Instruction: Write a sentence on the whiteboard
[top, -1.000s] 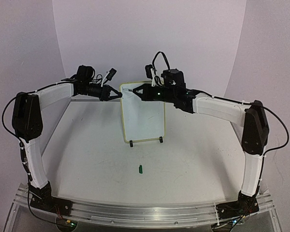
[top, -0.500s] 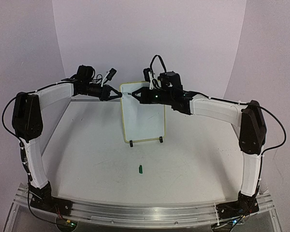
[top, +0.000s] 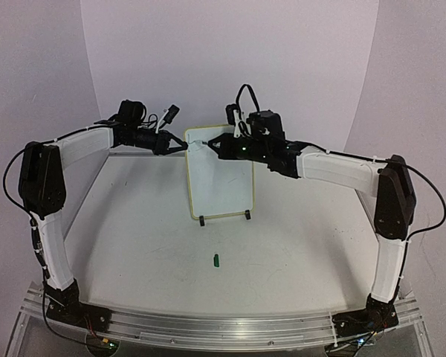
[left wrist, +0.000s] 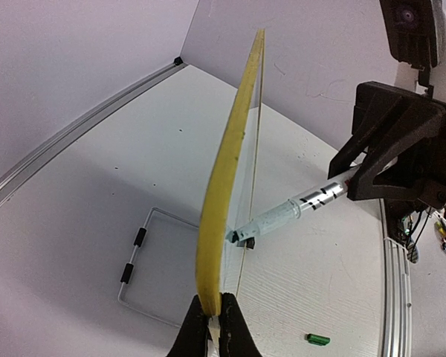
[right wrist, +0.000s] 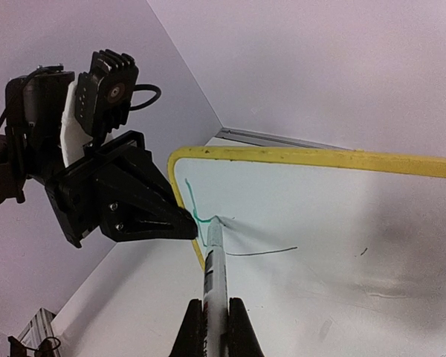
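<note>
Green start of sentence (right wrist: 195,208) at whiteboard (right wrist: 342,223) corner, frame left; right gripper (right wrist: 212,316) clamped on pen (right wrist: 214,264), left gripper (left wrist: 214,318) pinching rim; next: steady, light tip pressure rightward.

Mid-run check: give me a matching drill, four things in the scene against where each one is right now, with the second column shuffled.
Column one:
1 whiteboard
2 pen
3 green cap
4 wire stand

Column two:
A lying alone on the table, out in front of the board
B edge pinched in the left jaws
C on the table at the board's foot
D held in the right jaws, tip on the board

Pairs: 1-B, 2-D, 3-A, 4-C
</note>
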Tool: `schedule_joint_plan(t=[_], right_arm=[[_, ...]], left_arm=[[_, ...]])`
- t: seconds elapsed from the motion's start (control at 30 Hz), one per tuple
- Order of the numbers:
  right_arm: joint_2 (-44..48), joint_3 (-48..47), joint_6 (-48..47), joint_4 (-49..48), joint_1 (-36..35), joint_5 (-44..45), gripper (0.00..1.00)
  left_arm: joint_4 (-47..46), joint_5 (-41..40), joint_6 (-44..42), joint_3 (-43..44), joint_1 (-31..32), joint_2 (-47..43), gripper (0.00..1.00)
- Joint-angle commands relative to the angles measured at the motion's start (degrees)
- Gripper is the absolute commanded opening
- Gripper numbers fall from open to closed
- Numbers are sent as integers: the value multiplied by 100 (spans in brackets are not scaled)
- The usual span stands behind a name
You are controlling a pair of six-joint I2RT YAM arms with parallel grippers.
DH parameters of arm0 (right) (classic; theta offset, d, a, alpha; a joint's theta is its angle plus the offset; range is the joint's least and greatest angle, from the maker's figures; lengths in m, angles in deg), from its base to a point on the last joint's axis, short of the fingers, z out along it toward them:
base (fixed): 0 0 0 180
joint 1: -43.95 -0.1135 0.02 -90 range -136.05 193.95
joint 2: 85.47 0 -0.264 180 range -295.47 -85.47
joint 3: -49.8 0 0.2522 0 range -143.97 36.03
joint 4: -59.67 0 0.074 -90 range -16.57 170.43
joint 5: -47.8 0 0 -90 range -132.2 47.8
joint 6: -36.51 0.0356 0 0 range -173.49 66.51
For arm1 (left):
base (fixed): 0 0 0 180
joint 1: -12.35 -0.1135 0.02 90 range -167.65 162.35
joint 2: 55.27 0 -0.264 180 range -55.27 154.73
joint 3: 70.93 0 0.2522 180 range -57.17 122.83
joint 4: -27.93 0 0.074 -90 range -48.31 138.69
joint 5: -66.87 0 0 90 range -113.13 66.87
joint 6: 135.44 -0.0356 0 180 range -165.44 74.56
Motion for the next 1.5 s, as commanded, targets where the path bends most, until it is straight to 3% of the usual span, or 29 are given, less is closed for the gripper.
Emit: schedule_joint_plan(t=[0.0, 0.2, 1.47], right_arm=[[238, 38, -26, -280, 69, 192, 0], [433, 202, 48, -661, 69, -340, 0], [-75, -205, -4, -236, 176, -272, 0]], left_arm=[[321, -104, -219, 145, 81, 42, 0], [336, -123, -234, 147, 81, 39, 0], [408, -118, -257, 160, 82, 38, 0]])
